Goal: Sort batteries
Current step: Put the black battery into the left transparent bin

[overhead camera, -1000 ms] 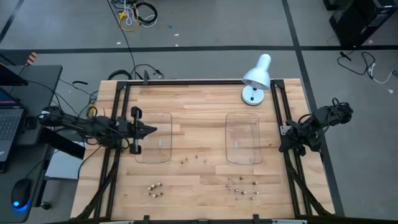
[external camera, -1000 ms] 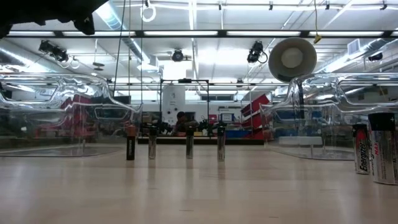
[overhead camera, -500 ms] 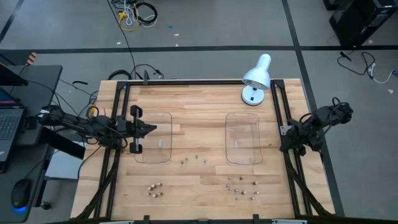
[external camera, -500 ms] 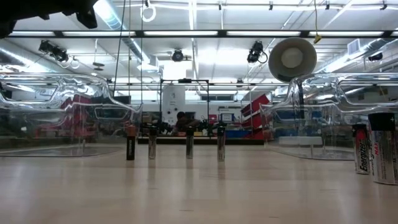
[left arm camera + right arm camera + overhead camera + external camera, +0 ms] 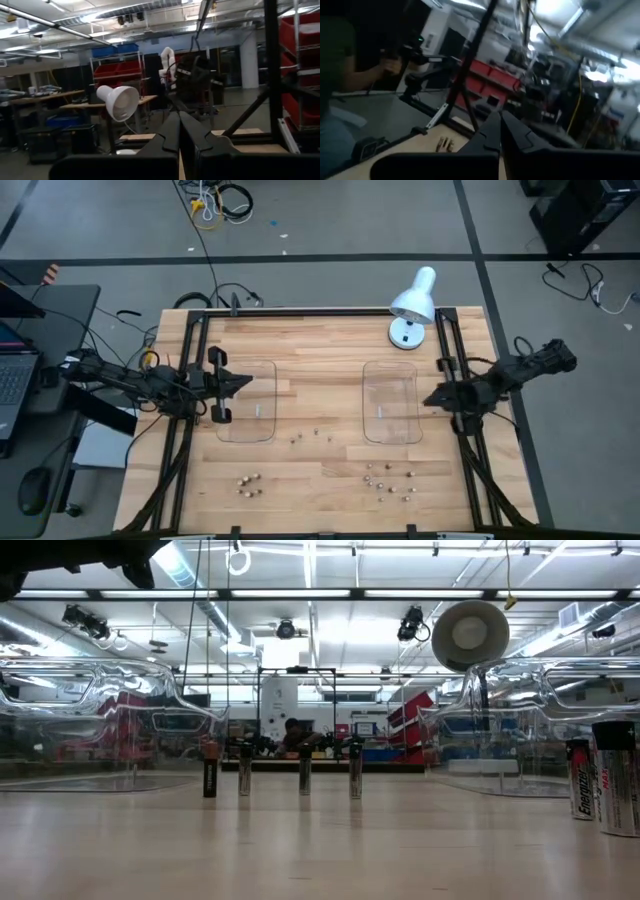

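- My left gripper hangs over the left edge of the tabletop, above the left clear tray, jaws pressed together and holding nothing.
- My right gripper sits at the right edge, just beside the right clear tray, jaws likewise together and empty.
- The batteries stand loose on the bare wood toward the near edge: a larger scatter below the right tray, a small cluster below the left tray, and a short row between the trays.
- From table height the row reads as four upright cells, one dark, the others silvery; two bigger ones stand close to the lens.
- Neither tray appears to hold a battery, so I judge the sorting has barely begun and the step in hand is the first reach.
- To do it well I should spread the jaws before descending, since they cannot straddle a cell as they are.
- I would pick a battery at the rim of a cluster, so the fingers do not topple its neighbours.
- Upright cells tip easily; I should come straight down and close gently around the body.
- The white lamp at the far edge is well apart from my path.
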`<state>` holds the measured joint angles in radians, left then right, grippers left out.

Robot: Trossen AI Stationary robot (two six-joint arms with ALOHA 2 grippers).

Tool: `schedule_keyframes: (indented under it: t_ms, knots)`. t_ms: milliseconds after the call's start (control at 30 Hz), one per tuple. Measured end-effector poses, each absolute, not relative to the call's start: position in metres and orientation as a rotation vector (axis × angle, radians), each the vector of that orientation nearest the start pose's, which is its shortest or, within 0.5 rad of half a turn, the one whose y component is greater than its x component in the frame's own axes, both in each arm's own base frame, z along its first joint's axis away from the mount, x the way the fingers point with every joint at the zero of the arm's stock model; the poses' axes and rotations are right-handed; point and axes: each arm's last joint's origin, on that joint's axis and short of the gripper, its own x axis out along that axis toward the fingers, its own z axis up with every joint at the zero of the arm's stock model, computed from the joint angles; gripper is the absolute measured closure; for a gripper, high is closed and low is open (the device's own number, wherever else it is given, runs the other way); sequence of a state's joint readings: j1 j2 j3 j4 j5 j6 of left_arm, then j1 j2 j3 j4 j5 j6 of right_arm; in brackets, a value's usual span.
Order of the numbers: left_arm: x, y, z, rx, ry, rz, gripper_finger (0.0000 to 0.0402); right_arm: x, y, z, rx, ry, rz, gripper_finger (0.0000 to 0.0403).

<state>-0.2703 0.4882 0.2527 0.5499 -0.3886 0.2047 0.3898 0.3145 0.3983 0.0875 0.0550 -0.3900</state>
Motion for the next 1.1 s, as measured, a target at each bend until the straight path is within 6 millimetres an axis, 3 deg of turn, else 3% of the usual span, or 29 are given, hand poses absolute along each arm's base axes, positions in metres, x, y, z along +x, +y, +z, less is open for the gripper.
schedule_keyframes:
  t_ms: [167,433,667,800,1100]
  knots:
    - [0.128,-0.024,0.257,0.102,-0.276,0.151,0.0401,0.124,0.047,0.290,-0.253,-0.254,0.279,0.0400]
    - [0.131,-0.024,0.239,0.043,-0.102,0.141,0.0401,0.155,0.049,0.288,-0.290,-0.289,0.209,0.0400]
    - [0.132,-0.029,0.236,0.002,-0.071,-0.026,0.0401,0.164,0.049,0.286,-0.306,-0.297,0.192,0.0400]
    - [0.132,-0.029,0.245,0.015,-0.037,-0.018,0.0401,0.167,0.050,0.288,-0.304,-0.343,0.183,0.0400]
    - [0.138,-0.030,0.255,0.118,0.247,0.009,0.0401,0.172,0.052,0.288,-0.296,-0.356,0.185,0.0400]
